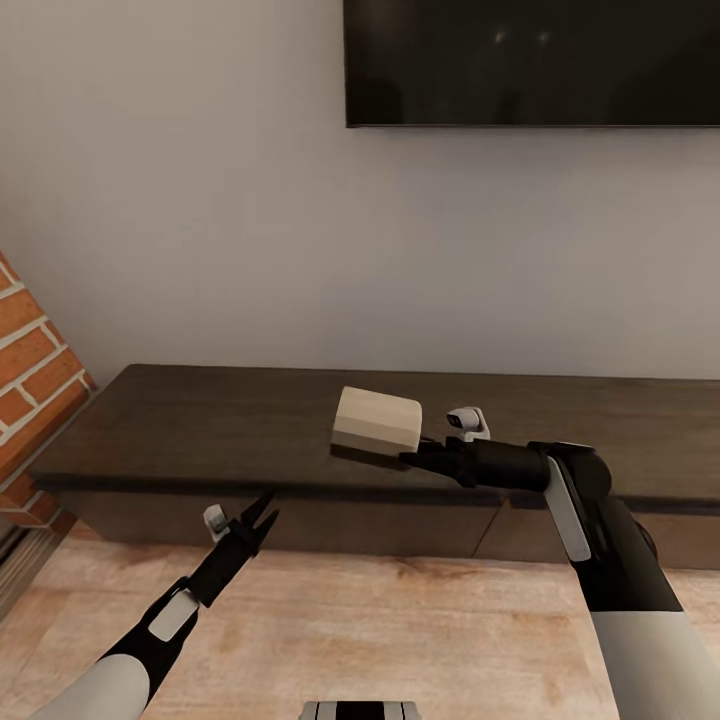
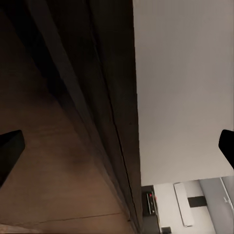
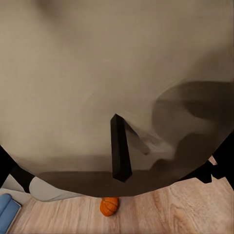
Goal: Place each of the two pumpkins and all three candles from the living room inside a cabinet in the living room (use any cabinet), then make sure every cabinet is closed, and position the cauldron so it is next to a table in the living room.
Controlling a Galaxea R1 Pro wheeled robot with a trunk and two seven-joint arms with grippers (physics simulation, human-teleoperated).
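From the head camera, the right hand (image 1: 420, 458) pinches a tan candle (image 1: 376, 422) at its near end and holds it tilted on its side in the air above the top of the long dark-brown cabinet (image 1: 200, 420), about midway along the visible length and toward the front edge; the candle's underside is in shadow. The cabinet's drawer fronts below are flush and closed. The left hand (image 1: 262, 514) hangs lower, in front of the cabinet's front face toward its left end, fingers spread and holding nothing, over the pale wooden floor (image 1: 400, 640). A black television (image 1: 530, 60) is mounted on the grey wall above, and a brick column (image 1: 30, 380) stands past the cabinet's left end. In the left wrist camera, the two dark fingertips (image 2: 9, 148) sit wide apart, with the cabinet's front edge (image 2: 97, 107) and the plain wall beyond between them. In the right wrist camera, the candle's beige surface (image 3: 97, 73) blocks nearly everything, with the black wick standing out from it; past its edge, an orange pumpkin (image 3: 109, 205) sits on the wooden floor, apart from the candle.
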